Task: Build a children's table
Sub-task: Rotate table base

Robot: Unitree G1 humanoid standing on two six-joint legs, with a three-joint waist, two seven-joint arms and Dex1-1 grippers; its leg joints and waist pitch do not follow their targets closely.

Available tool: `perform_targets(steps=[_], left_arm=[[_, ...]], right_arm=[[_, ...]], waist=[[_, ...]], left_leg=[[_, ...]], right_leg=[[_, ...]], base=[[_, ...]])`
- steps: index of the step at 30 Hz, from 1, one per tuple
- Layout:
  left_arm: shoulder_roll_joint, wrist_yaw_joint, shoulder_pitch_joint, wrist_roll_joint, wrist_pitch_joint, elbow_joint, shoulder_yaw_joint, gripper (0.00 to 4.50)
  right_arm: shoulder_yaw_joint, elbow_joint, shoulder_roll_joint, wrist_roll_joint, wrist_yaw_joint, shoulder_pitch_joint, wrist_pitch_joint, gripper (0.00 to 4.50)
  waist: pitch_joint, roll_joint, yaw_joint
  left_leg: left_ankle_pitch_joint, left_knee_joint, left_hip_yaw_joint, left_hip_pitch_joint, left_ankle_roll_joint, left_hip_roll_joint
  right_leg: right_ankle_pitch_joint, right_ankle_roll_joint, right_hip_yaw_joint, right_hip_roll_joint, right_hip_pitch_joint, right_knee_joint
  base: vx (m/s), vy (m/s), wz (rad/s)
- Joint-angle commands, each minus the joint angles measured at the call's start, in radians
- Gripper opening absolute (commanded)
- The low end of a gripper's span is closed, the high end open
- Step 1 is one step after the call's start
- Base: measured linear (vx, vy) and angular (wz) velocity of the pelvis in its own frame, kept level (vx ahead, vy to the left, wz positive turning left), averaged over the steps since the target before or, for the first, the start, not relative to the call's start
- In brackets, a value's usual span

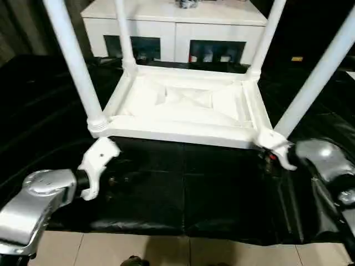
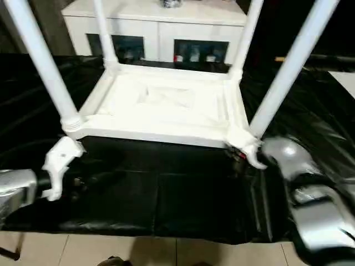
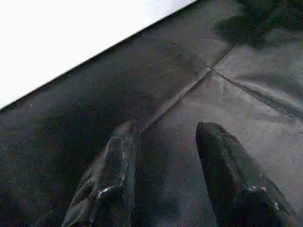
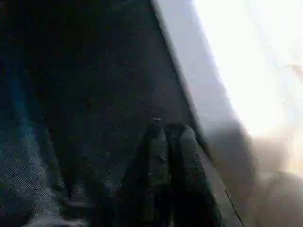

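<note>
The children's table lies upside down on a black mat, its white ribbed tabletop (image 1: 183, 105) facing up. Several white legs stand in the corner sockets, among them the near left leg (image 1: 72, 61) and the near right leg (image 1: 316, 83). My left gripper (image 3: 165, 130) is open over the mat, just in front of the tabletop's near left corner, with nothing between its fingers (image 3: 113, 161). My right gripper (image 4: 166, 127) is shut and empty, low over the mat beside the tabletop's white edge (image 4: 203, 85) at the near right corner.
The black mat (image 1: 183, 194) covers a raised work table under the children's table. A white glass-doored cabinet (image 1: 177, 27) stands right behind the table. Pale floor tiles (image 1: 166, 249) show at the mat's near edge.
</note>
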Motion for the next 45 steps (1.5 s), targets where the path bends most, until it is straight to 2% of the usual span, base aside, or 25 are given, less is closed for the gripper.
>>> perform_targets(steps=[1,6,10,11,13,14,15,17,19,20,22,24,25,28,29,31,32,33,34,36,37,39,41,42,45], left_arm=[[-0.014,0.018,-0.006,0.001,-0.029,0.006,0.0,2.19],[-0.067,0.051,-0.03,0.005,-0.047,0.012,-0.026,2.19],[-0.08,0.051,-0.032,0.001,-0.042,0.0,-0.04,2.19],[-0.081,0.05,-0.032,-0.003,-0.042,-0.002,-0.042,2.19],[-0.082,0.05,-0.033,-0.003,-0.043,-0.001,-0.043,2.19],[-0.085,0.052,-0.036,-0.002,-0.048,0.005,-0.044,2.19],[-0.086,0.054,-0.036,0.001,-0.053,0.012,-0.044,2.19],[-0.087,0.056,-0.033,0.005,-0.059,0.018,-0.043,2.19],[-0.088,0.06,-0.031,0.007,-0.062,0.02,-0.041,2.19],[-0.089,0.067,-0.027,0.008,-0.065,0.025,-0.035,2.19],[-0.086,0.081,-0.014,0.013,-0.074,0.038,-0.017,2.19],[-0.083,0.085,-0.008,0.016,-0.079,0.044,-0.011,2.19],[-0.083,0.089,-0.002,0.018,-0.085,0.05,-0.004,2.19],[-0.082,0.108,0.012,0.027,-0.102,0.068,0.019,2.19],[-0.084,0.12,0.016,0.031,-0.114,0.077,0.031,2.19],[-0.088,0.132,0.024,0.031,-0.137,0.087,0.051,2.19],[-0.094,0.143,0.029,0.028,-0.162,0.095,0.067,2.19],[-0.101,0.15,0.033,0.02,-0.181,0.1,0.083,2.19],[-0.101,0.15,0.033,0.02,-0.181,0.1,0.083,2.19],[-0.135,0.147,0.033,-0.028,-0.211,0.11,0.125,2.35],[-0.152,0.143,0.031,-0.053,-0.22,0.118,0.145,2.46],[-0.177,0.144,0.026,-0.084,-0.235,0.142,0.176,2.56],[-0.192,0.133,0.023,-0.109,-0.256,0.167,0.199,2.65],[-0.199,0.124,0.022,-0.123,-0.266,0.178,0.21,2.9],[-0.193,0.066,0.036,-0.18,-0.248,0.161,0.223,2.99]], right_arm=[[-0.059,-0.024,0.002,0.051,-0.016,-0.001,-0.013,0.04],[-0.16,-0.052,0.033,0.16,-0.022,0.005,0.033,0.04],[-0.199,-0.034,0.039,0.182,-0.115,-0.001,0.057,0.04],[-0.211,-0.016,0.029,0.168,-0.186,-0.009,0.081,0.04],[-0.222,-0.003,0.021,0.162,-0.246,-0.017,0.102,0.04],[-0.253,0.022,0.006,0.163,-0.36,-0.03,0.145,0.04],[-0.276,0.035,-0.002,0.177,-0.423,-0.035,0.163,0.04],[-0.306,0.043,-0.012,0.197,-0.49,-0.036,0.18,0.04],[-0.328,0.05,-0.017,0.215,-0.524,-0.037,0.19,0.04],[-0.363,0.063,-0.031,0.243,-0.588,-0.039,0.205,0.04],[-0.423,0.09,-0.07,0.286,-0.704,-0.041,0.226,0.04],[-0.438,0.097,-0.084,0.296,-0.734,-0.04,0.229,0.04],[-0.452,0.101,-0.094,0.301,-0.757,-0.039,0.234,0.04],[-0.462,0.108,-0.112,0.288,-0.779,-0.027,0.239,0.04],[-0.459,0.108,-0.113,0.279,-0.774,-0.022,0.237,0.04],[-0.466,0.102,-0.092,0.288,-0.724,-0.02,0.234,0.04],[-0.47,0.093,-0.065,0.3,-0.669,-0.018,0.229,0.04],[-0.469,0.082,-0.038,0.309,-0.617,-0.016,0.22,0.04],[-0.469,0.082,-0.038,0.309,-0.617,-0.016,0.22,0.04],[-0.45,0.049,0.03,0.32,-0.514,-0.005,0.202,0.01],[-0.439,0.029,0.063,0.325,-0.474,0.003,0.192,0.0],[-0.423,-0.007,0.109,0.334,-0.427,0.021,0.189,0.0],[-0.415,-0.041,0.139,0.341,-0.422,0.043,0.19,0.0],[-0.412,-0.057,0.151,0.346,-0.426,0.055,0.189,0.0],[-0.406,-0.094,0.172,0.341,-0.4,0.089,0.183,0.0]], waist=[[-0.064,-0.011,-0.004],[-0.065,-0.016,-0.006],[-0.065,-0.017,-0.006],[-0.065,-0.013,-0.007],[-0.066,-0.016,-0.008],[-0.065,-0.016,-0.008],[-0.067,-0.009,-0.006],[-0.066,-0.01,0.002],[-0.068,-0.011,0.004],[-0.068,-0.012,0.003],[-0.07,-0.017,0.005],[-0.072,-0.015,0.011],[-0.072,-0.02,0.014],[-0.072,-0.022,0.015],[-0.072,-0.032,0.013],[-0.071,-0.028,0.009],[-0.07,-0.038,0.004],[-0.07,-0.036,0.001],[-0.068,-0.032,-0.013],[-0.07,-0.028,-0.018],[-0.069,-0.03,-0.02],[-0.069,-0.026,-0.024],[-0.069,-0.023,-0.017],[-0.067,-0.019,-0.008],[-0.066,-0.013,0.001]], left_leg=[[-0.407,-0.081,-0.022,0.033,0.006,0.028],[-0.399,-0.083,-0.022,0.033,0.015,0.031],[-0.39,-0.083,-0.021,0.034,0.005,0.029],[-0.392,-0.083,-0.021,0.034,0.001,0.028],[-0.39,-0.082,-0.02,0.034,-0.005,0.026],[-0.391,-0.082,-0.02,0.034,-0.006,0.026],[-0.392,-0.08,-0.02,0.04,-0.013,0.025],[-0.401,-0.08,-0.017,0.045,-0.022,0.025],[-0.403,-0.081,-0.018,0.042,-0.022,0.024],[-0.403,-0.081,-0.018,0.039,-0.021,0.023],[-0.378,-0.078,-0.015,0.04,-0.019,0.022],[-0.354,-0.075,-0.012,0.041,-0.012,0.021],[-0.335,-0.074,-0.012,0.035,-0.008,0.02],[-0.308,-0.072,-0.011,0.029,0.005,0.018],[-0.305,-0.072,-0.01,0.026,0.009,0.018],[-0.31,-0.072,-0.012,0.024,0.011,0.018],[-0.321,-0.072,-0.012,0.021,0.018,0.019],[-0.325,-0.073,-0.014,0.017,0.022,0.019],[-0.343,-0.078,-0.02,0.011,0.015,0.021],[-0.361,-0.077,-0.021,0.018,0.009,0.023],[-0.367,-0.077,-0.02,0.018,0.011,0.022],[-0.393,-0.081,-0.023,0.019,0.006,0.025],[-0.407,-0.081,-0.021,0.034,0.005,0.028],[-0.406,-0.083,-0.019,0.04,-0.002,0.028],[-0.416,-0.087,-0.02,0.041,-0.017,0.029]], right_leg=[[-0.39,-0.197,0.015,-0.017,0.026,-0.073],[-0.367,-0.201,0.015,-0.016,0.025,-0.07],[-0.371,-0.203,0.014,-0.015,0.023,-0.071],[-0.37,-0.201,0.014,-0.015,0.023,-0.072],[-0.372,-0.199,0.013,-0.014,0.024,-0.072],[-0.376,-0.197,0.013,-0.014,0.022,-0.073],[-0.378,-0.198,0.013,-0.013,0.019,-0.072],[-0.361,-0.185,0.014,-0.009,0.016,-0.074],[-0.346,-0.18,0.012,-0.009,0.018,-0.071],[-0.343,-0.178,0.012,-0.009,0.02,-0.07],[-0.313,-0.174,0.012,-0.009,0.02,-0.068],[-0.285,-0.178,0.013,-0.007,0.02,-0.065],[-0.271,-0.175,0.012,-0.007,0.025,-0.063],[-0.262,-0.166,0.011,-0.007,0.028,-0.061],[-0.266,-0.164,0.01,-0.007,0.029,-0.062],[-0.285,-0.161,0.01,-0.011,0.029,-0.063],[-0.306,-0.157,0.01,-0.012,0.029,-0.064],[-0.311,-0.155,0.01,-0.013,0.032,-0.063],[-0.342,-0.149,0.008,-0.015,0.033,-0.065],[-0.329,-0.165,0.009,-0.014,0.028,-0.066],[-0.325,-0.173,0.009,-0.014,0.028,-0.066],[-0.334,-0.187,0.01,-0.015,0.026,-0.066],[-0.325,-0.202,0.013,-0.013,0.017,-0.069],[-0.323,-0.206,0.014,-0.011,0.016,-0.07],[-0.321,-0.2,0.015,-0.01,0.017,-0.066]], base=[[0.0,0.0,0.0],[0.0,0.0,0.0],[0.0,0.0,0.0],[0.0,0.0,0.0],[0.0,0.0,0.0],[0.0,0.0,0.0],[0.0,0.0,0.0],[0.0,0.0,0.0],[0.0,0.0,0.0],[0.0,0.0,0.0],[0.0,0.0,0.0],[0.0,0.0,0.0],[0.0,0.0,0.0],[0.0,0.0,0.0],[0.0,0.0,0.0],[0.0,0.0,0.0],[0.0,0.0,0.0],[0.0,0.0,0.0],[0.0,0.0,0.0],[0.0,0.0,0.0],[0.0,0.0,0.0],[0.0,0.0,0.0],[0.0,0.0,0.0],[0.0,0.0,0.0],[0.0,0.0,0.0]])
